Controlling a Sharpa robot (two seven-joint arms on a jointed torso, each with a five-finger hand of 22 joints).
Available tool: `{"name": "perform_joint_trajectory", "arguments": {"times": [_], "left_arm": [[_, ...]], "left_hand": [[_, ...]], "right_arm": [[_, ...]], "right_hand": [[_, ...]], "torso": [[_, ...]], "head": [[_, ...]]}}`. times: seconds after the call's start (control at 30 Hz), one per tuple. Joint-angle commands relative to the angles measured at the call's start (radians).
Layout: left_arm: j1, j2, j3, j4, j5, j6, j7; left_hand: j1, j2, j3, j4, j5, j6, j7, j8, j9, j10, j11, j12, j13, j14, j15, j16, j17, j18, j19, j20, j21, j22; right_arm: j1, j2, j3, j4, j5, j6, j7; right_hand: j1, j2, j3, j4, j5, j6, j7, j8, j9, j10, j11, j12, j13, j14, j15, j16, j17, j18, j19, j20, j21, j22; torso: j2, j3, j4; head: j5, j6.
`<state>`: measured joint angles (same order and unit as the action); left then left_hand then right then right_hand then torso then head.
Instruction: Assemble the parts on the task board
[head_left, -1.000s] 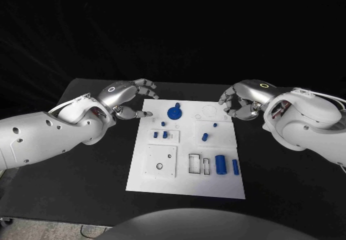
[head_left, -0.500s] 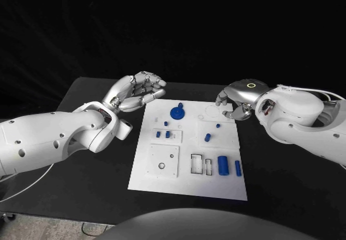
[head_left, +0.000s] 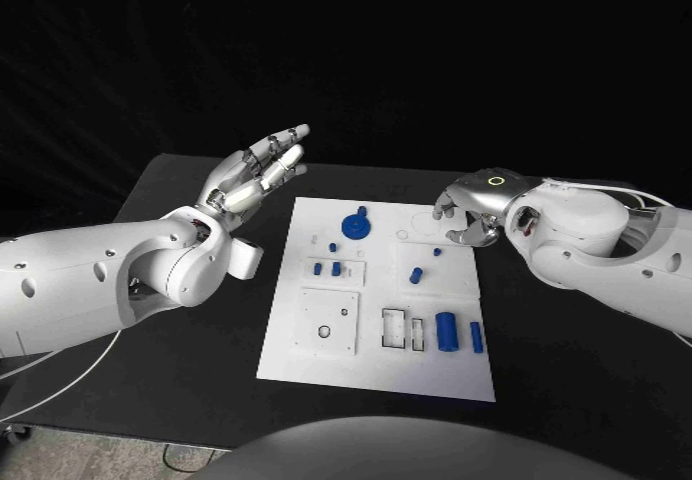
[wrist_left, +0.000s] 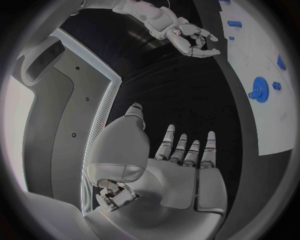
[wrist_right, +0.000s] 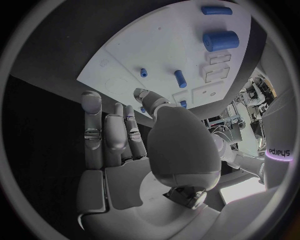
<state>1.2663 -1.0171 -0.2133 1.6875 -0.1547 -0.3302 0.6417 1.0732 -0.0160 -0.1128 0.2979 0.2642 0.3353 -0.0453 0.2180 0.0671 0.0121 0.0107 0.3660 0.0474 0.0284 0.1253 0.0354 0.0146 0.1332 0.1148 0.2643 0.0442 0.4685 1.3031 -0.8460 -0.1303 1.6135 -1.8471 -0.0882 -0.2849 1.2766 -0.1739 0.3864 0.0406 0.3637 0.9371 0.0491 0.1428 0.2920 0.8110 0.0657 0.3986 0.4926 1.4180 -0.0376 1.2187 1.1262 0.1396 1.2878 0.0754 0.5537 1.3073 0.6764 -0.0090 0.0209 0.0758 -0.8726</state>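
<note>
Task board (head_left: 372, 345) sits mid-bench (head_left: 173, 330), blue parts (head_left: 444, 331) loose on it, nothing picked yet. Left robot hand (head_left: 257, 168) wide, raised off-board; right robot hand (head_left: 470, 212) empty at far-right corner, fingers part-curled. Next you need a pinch on one part.

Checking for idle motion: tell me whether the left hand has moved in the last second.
Yes. The left hand has lifted away from the board edge, toward the table's far side, fingers now spread.
</note>
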Motion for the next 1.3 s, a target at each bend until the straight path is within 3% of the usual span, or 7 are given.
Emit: {"name": "perform_joint_trajectory", "arguments": {"times": [0.03, 0.17, 0.33, 0.6, 0.73, 0.93, 1.3], "left_arm": [[0.001, 0.000, 0.000, 0.002, 0.045, 0.056, 0.026], [0.001, 0.000, 0.000, 0.001, 0.046, 0.059, 0.020], [0.001, -0.002, 0.000, -0.001, 0.046, 0.058, 0.013], [0.001, -0.005, 0.000, -0.001, 0.046, 0.040, 0.015], [0.001, -0.004, 0.000, -0.002, 0.046, 0.041, 0.013], [0.001, -0.003, 0.000, -0.002, 0.046, 0.054, 0.005], [0.001, -0.004, -0.001, -0.003, 0.046, 0.069, -0.010]], "left_hand": [[0.004, -0.010, 0.002, -0.001, -0.002, -0.024, -0.011, -0.032, -0.020, -0.007, -0.018, -0.040, -0.012, -0.020, -0.008, -0.026, -0.011, 0.016, -0.043, 0.011, -0.010, -0.109], [-0.001, -0.015, 0.005, -0.001, -0.003, -0.080, -0.025, -0.092, -0.032, -0.014, -0.068, -0.108, -0.018, -0.028, -0.030, -0.035, -0.015, 0.017, -0.079, 0.019, -0.020, -0.226], [-0.008, -0.030, 0.006, 0.000, -0.008, -0.106, -0.044, -0.139, -0.036, -0.016, -0.081, -0.149, -0.021, -0.028, -0.036, -0.035, -0.015, 0.014, -0.107, 0.024, -0.034, -0.374], [-0.019, -0.062, 0.000, 0.001, -0.019, -0.119, -0.068, -0.173, -0.039, -0.016, -0.109, -0.182, -0.024, -0.028, -0.062, -0.035, -0.015, 0.019, -0.113, -0.004, -0.039, -0.428], [-0.011, -0.063, 0.001, 0.001, -0.015, -0.119, -0.069, -0.184, -0.039, -0.014, -0.082, -0.186, -0.024, -0.028, -0.049, -0.035, -0.015, 0.025, -0.114, -0.018, -0.040, -0.433], [-0.001, -0.046, 0.008, 0.000, -0.011, -0.123, -0.070, -0.191, -0.040, -0.012, -0.055, -0.188, -0.024, -0.028, -0.019, -0.035, -0.015, 0.033, -0.114, -0.005, -0.039, -0.430], [0.024, -0.016, 0.017, -0.001, 0.002, -0.128, -0.068, -0.192, -0.041, -0.008, -0.020, -0.179, -0.022, -0.028, -0.009, -0.035, -0.015, 0.041, -0.113, 0.011, -0.038, -0.425]], "right_arm": [[-0.009, 0.006, 0.000, -0.012, 0.002, -0.011, 0.032], [-0.020, 0.010, 0.000, -0.021, 0.025, -0.012, 0.038], [-0.032, 0.014, 0.000, -0.029, 0.040, -0.009, 0.044], [-0.044, 0.020, 0.000, -0.039, 0.052, -0.008, 0.051], [-0.047, 0.020, 0.000, -0.042, 0.061, -0.005, 0.052], [-0.050, 0.019, 0.000, -0.043, 0.072, 0.004, 0.053], [-0.068, 0.033, 0.000, -0.062, 0.080, -0.020, 0.063]], "right_hand": [[-0.005, 0.004, -0.005, 0.007, -0.007, 0.001, 0.002, 0.002, 0.000, 0.016, -0.001, -0.002, -0.009, -0.001, 0.007, 0.005, 0.001, 0.015, 0.006, 0.001, -0.003, 0.048], [-0.003, 0.006, -0.007, 0.010, -0.016, -0.011, 0.007, -0.010, -0.006, 0.035, 0.002, 0.000, -0.024, -0.003, 0.009, 0.002, -0.003, 0.014, 0.007, 0.001, -0.006, 0.049], [-0.003, 0.008, -0.010, 0.015, -0.034, -0.007, 0.014, -0.012, -0.009, 0.053, 0.003, -0.003, -0.040, 0.001, 0.010, 0.009, 0.003, 0.013, 0.013, 0.002, 0.001, 0.053], [0.000, 0.011, -0.010, 0.018, -0.039, 0.002, 0.020, -0.011, -0.009, 0.066, 0.003, -0.005, -0.052, 0.004, 0.010, 0.012, 0.004, 0.013, 0.017, 0.003, 0.002, 0.054], [0.000, 0.011, -0.010, 0.019, -0.040, 0.003, 0.025, -0.012, -0.010, 0.071, 0.002, -0.006, -0.057, 0.003, 0.010, 0.011, 0.004, 0.013, 0.018, 0.003, 0.001, 0.054], [0.003, 0.012, -0.010, 0.019, -0.042, 0.009, 0.033, -0.011, -0.011, 0.077, 0.002, -0.009, -0.065, 0.004, 0.009, 0.012, 0.004, 0.013, 0.019, 0.003, -0.001, 0.055], [0.025, 0.019, 0.008, 0.019, -0.025, 0.039, 0.065, -0.012, -0.018, 0.134, 0.000, -0.043, -0.124, 0.012, 0.011, 0.024, 0.013, 0.010, 0.034, 0.003, 0.013, 0.062]], "torso": [[0.000, 0.0003, 0.0001], [0.001, 0.0007, -0.0001], [0.000, 0.0007, -0.0005], [0.000, -0.0002, 0.0002], [-0.001, -0.0004, 0.0007], [-0.001, -0.0005, 0.0004], [0.000, -0.0001, 0.0006]], "head": [[-0.002, 0.000], [-0.004, 0.000], [-0.006, 0.000], [-0.011, 0.000], [-0.012, 0.000], [-0.010, 0.000], [-0.003, 0.000]]}}
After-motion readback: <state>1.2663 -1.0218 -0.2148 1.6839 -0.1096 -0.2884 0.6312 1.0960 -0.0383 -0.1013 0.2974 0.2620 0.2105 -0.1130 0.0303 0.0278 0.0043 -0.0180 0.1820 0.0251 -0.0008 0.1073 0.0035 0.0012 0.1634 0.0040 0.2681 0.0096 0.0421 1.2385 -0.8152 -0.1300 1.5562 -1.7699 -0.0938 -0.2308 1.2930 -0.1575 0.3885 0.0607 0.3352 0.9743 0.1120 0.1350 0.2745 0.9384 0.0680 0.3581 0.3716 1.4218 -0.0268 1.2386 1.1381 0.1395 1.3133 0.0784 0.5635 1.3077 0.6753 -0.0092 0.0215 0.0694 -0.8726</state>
